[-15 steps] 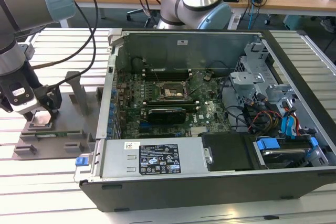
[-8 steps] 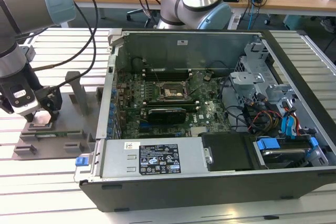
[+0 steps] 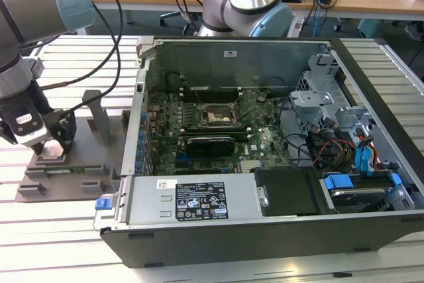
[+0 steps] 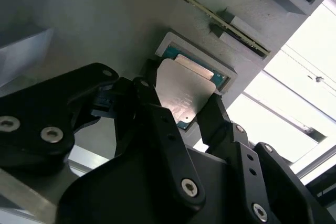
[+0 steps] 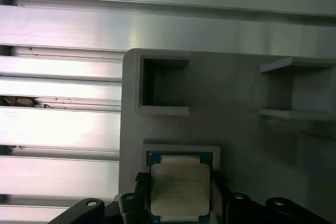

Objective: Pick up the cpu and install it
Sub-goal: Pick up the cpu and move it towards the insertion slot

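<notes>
Exterior view: your gripper sits low over the grey holder, beside the case. Second wrist view: fingers closing on the cpu edges, I think (it's at its recess). First wrist view: same. Light, stiff, fragile; grip edges only.

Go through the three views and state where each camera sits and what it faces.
Exterior view: off the arm, looking down into the open computer case; the arm and its gripper show at the exterior view's left, above the grey holder.
First wrist view: on the wrist, facing down onto the holder and the cpu; the jaws flank the cpu.
Second wrist view: on the wrist, looking obliquely past the jaws, closing on the cpu.
Both wrist views share cpu, holder, jaws.
</notes>
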Available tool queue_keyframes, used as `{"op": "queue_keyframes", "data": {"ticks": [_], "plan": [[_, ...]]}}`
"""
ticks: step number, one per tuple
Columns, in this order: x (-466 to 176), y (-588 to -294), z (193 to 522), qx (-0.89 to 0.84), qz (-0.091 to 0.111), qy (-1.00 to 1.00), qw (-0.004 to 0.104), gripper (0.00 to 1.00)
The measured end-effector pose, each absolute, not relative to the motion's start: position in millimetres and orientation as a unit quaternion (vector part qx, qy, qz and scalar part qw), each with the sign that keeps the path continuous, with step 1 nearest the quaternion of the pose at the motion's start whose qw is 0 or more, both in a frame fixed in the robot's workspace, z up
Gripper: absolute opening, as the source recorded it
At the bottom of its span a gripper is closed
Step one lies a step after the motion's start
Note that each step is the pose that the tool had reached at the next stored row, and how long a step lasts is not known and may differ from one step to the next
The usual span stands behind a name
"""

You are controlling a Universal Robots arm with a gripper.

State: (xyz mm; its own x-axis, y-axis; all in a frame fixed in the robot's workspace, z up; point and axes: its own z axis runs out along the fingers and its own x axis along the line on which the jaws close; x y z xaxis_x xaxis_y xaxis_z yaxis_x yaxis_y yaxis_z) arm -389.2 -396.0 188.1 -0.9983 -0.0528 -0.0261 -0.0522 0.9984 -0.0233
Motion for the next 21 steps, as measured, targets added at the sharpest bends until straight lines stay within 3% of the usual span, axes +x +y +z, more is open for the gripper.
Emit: {"op": "queue_keyframes", "data": {"ticks": [21], "plan": [[-389.8,-396.0,192.0,-0.026,-0.011,1.0,0.013,0.55]]}}
